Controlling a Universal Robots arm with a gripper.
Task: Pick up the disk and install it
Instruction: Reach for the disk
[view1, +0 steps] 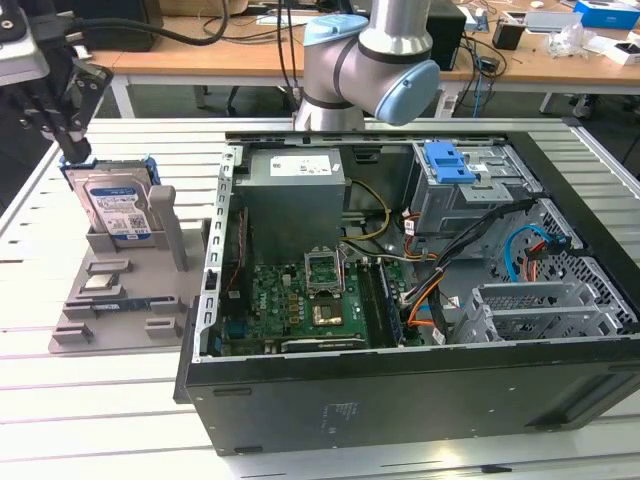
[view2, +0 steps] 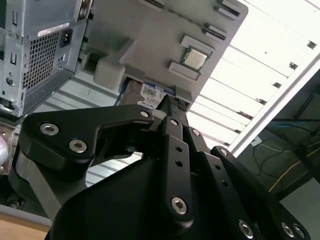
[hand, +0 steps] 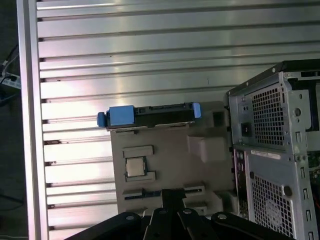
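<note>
The disk (view1: 118, 208) is a silver drive with a white-and-blue label and a blue frame. It stands upright in a grey holder (view1: 120, 300) on the table, at the exterior view's left. Its blue-framed top edge (hand: 155, 114) shows in the first wrist view and its label (view2: 152, 92) in the second. My gripper (view1: 78, 155) hangs just above the disk's top corner, its black fingers drawn together with nothing between them. In both wrist views the gripper (view2: 167, 102) (hand: 172, 194) tapers to a narrow tip over the holder.
An open computer case (view1: 400, 390) lies to the exterior view's right of the holder. Inside it are a grey power supply (view1: 295, 190), a motherboard and a drive bay with a blue latch (view1: 448, 162). A small processor chip (hand: 134, 167) sits on the holder. The table is slatted metal.
</note>
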